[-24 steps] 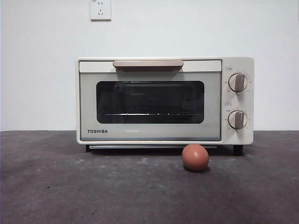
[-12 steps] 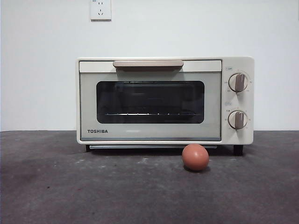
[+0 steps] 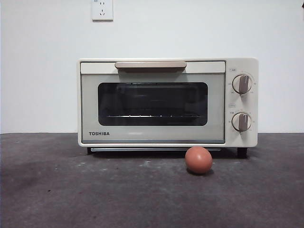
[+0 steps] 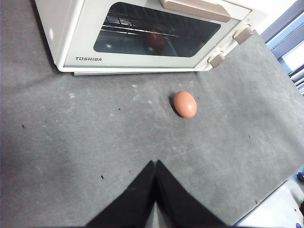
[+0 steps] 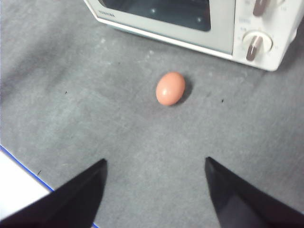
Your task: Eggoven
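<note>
While both arms hang above the dark grey worktop [image 3: 57, 190], neither touches anything. Toaster oven [image 3: 152, 102]: cream, boxy, TOSHIBA lettering low on the door, standing upright on the worktop against a white wall [image 3: 38, 71]. Door shut; dark glass window [image 3: 152, 103] shows a wire rack inside. Tan handle [image 3: 150, 64] runs along the door's top edge. Two knobs [image 3: 242, 83] sit one above the other on the panel beside the door, both pointers roughly vertical. A wall socket [image 3: 102, 9] is fixed above the oven.

Egg [image 3: 198, 159]: reddish-brown, smooth, lying on the worktop just in front of the oven, below the door's knob-side corner. Apart from the oven; a small shadow beneath it. Nothing in contact with it.

Left tool [image 4: 155, 166]: jaws pressed together to a single point, holding nothing, over bare worktop. Egg [image 4: 185, 104] lies ahead of it and to one side, well apart, with the oven [image 4: 66, 33] beyond.

Right tool [image 5: 156, 164]: jaws spread wide, nothing between them. Egg [image 5: 170, 88] lies ahead of the gap, roughly centred on it, apart from both jaws. Oven corner with knob panel [image 5: 259, 42] is beyond the egg. A white surface with a blue edge [image 5: 14, 185] shows at the worktop's border.

Neither tool appears in the front view.
</note>
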{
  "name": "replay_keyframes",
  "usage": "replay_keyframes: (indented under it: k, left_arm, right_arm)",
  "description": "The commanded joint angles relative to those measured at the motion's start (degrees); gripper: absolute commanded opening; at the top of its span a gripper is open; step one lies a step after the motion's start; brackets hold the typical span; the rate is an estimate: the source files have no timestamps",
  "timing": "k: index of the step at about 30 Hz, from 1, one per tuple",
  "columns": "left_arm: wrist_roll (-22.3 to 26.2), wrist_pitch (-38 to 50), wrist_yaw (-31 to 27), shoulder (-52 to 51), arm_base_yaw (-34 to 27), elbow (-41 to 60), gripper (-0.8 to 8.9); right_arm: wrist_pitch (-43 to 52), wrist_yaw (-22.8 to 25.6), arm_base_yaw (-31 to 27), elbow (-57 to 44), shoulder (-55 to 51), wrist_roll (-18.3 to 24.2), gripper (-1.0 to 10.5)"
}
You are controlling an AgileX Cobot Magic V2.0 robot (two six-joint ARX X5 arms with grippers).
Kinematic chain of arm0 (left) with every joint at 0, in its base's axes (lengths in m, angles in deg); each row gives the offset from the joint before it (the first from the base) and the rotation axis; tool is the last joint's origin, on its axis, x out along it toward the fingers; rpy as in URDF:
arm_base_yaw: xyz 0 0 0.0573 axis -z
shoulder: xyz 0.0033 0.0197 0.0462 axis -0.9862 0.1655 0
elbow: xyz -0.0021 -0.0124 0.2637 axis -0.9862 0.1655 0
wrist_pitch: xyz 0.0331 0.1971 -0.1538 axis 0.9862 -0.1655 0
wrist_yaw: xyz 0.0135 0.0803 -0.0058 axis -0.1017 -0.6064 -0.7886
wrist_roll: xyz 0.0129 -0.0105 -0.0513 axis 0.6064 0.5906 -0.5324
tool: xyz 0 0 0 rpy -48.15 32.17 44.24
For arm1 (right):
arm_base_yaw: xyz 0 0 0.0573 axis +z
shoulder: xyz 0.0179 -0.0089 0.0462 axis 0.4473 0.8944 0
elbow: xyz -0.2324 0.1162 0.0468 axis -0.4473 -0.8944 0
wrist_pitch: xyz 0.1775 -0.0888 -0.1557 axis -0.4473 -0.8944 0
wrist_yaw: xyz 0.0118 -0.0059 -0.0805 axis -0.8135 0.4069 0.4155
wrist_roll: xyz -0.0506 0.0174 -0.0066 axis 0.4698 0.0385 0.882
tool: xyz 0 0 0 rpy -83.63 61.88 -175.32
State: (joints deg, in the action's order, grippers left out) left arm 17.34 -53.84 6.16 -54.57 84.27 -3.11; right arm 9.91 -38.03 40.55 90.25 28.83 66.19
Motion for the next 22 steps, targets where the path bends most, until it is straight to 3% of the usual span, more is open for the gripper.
replay_keyframes:
  k: [1, 9, 22]
  left_arm:
    - [1.1, 1.1, 0.2, 0.3, 0.2, -1.3, 0.07]
    - [1.1, 1.4, 0.2, 0.3, 0.2, -1.3, 0.07]
    - [1.1, 1.4, 0.2, 0.3, 0.2, -1.3, 0.07]
  right_arm:
    - [1.2, -0.2, 0.5, 1.0, 2.1, -2.4, 3.5]
    - [9.9, 0.5, 6.3, 1.0, 11.3, -8.1, 3.5]
    - [25.3, 12.0, 16.2, 1.1, 33.0, -16.1, 3.5]
